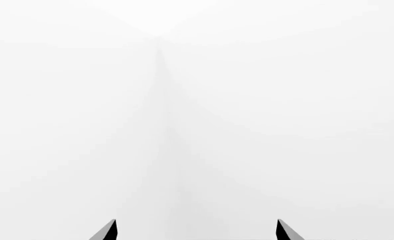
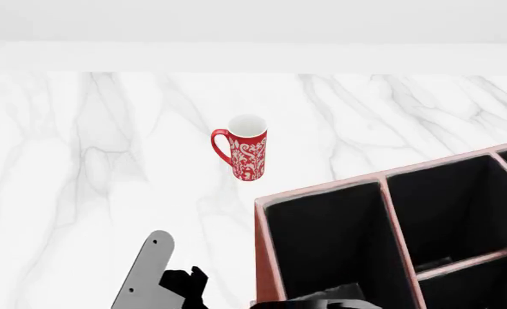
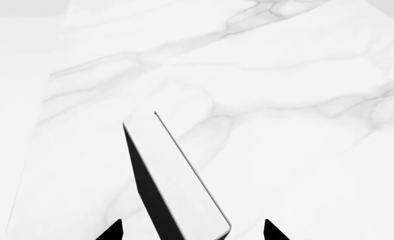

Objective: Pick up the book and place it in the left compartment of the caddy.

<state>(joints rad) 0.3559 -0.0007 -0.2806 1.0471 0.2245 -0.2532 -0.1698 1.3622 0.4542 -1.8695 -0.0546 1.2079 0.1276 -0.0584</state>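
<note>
The right hand (image 3: 192, 231) is open around the book (image 3: 173, 175) on the marble table (image 2: 107, 161), near the caddy (image 2: 266, 257), to grip it so it can go into the left compartment (image 2: 330, 244); the left hand (image 1: 197, 231) hangs open, empty.

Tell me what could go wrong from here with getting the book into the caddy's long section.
1. The book sits between the right fingers with gaps showing at their tips. If the hold is loose, it may slip.
2. It could catch on the pale divider of the caddy and miss the left compartment.
3. A wide swing could knock the mug.
</note>
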